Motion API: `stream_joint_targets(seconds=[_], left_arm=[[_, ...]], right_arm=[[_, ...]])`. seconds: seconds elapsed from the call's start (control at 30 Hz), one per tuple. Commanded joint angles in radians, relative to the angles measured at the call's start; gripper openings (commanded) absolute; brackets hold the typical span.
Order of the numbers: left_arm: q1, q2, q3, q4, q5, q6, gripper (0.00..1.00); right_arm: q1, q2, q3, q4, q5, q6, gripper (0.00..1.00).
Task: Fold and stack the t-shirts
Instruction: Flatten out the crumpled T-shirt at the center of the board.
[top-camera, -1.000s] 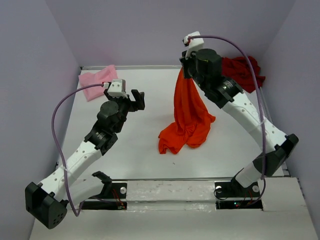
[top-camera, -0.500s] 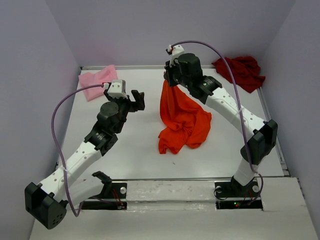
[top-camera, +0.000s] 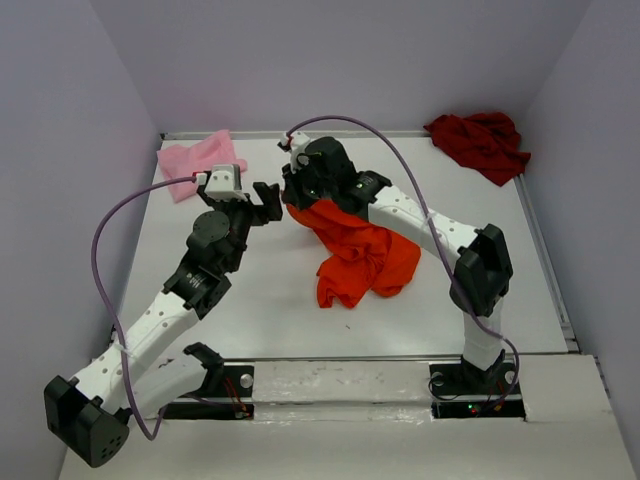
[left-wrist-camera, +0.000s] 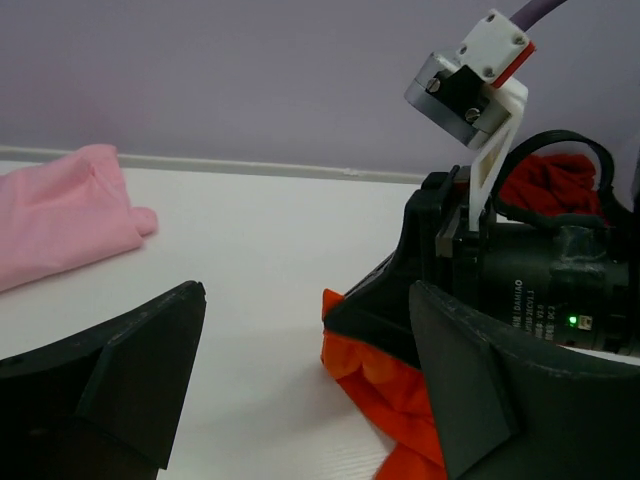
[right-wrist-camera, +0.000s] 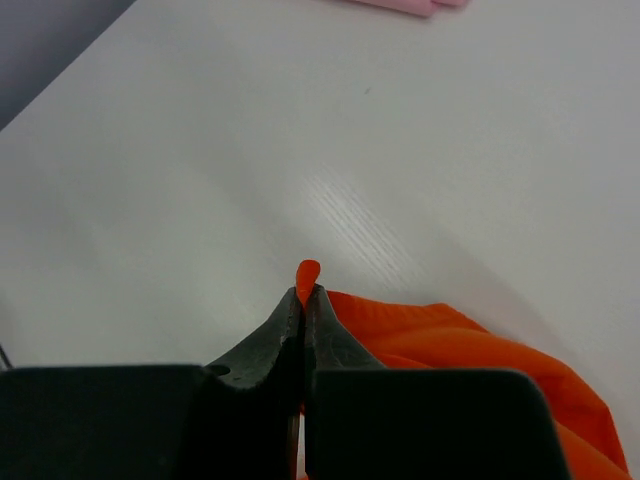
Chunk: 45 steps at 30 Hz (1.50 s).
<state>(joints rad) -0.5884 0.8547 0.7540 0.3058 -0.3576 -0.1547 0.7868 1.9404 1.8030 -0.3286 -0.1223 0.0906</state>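
The bright orange t-shirt (top-camera: 362, 258) lies crumpled mid-table, with one corner pulled up and to the left. My right gripper (top-camera: 291, 207) is shut on that corner, and a small orange tip (right-wrist-camera: 306, 272) pokes out past the closed fingertips (right-wrist-camera: 304, 295). My left gripper (top-camera: 267, 202) stands open just left of it, empty, with the orange cloth (left-wrist-camera: 400, 400) by its right finger (left-wrist-camera: 470, 390). The light pink t-shirt (top-camera: 195, 156) lies at the back left. The dark red t-shirt (top-camera: 481, 142) lies bunched at the back right.
The white table (top-camera: 250, 300) is closed in by purple walls at the back and sides. A purple cable loops over each arm. The right wrist's body (left-wrist-camera: 530, 270) fills the right side of the left wrist view.
The right arm has swung left and down with the orange shirt's corner, bringing it from high at the back to beside the left gripper. The left arm has barely shifted.
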Motion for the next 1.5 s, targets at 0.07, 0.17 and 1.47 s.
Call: stream_joint_targets(seconds=[0.07,0.17,1.47], left_arm=[[-0.004,-0.014,0.018,0.029,-0.101,0.018,0.93],[-0.004,-0.011,0.011,0.033,-0.113,0.006,0.93],[-0.048,0.267,-0.4,-0.065,-0.018,-0.675,0.85]], right_arm=[[0.012,-0.05,0.01,0.089,-0.11,0.023,0.7],[0.012,-0.13,-0.066,0.102,0.037,-0.012,1.0],[-0.173,-0.471,-0.758,0.099,0.569,0.337,0.96]])
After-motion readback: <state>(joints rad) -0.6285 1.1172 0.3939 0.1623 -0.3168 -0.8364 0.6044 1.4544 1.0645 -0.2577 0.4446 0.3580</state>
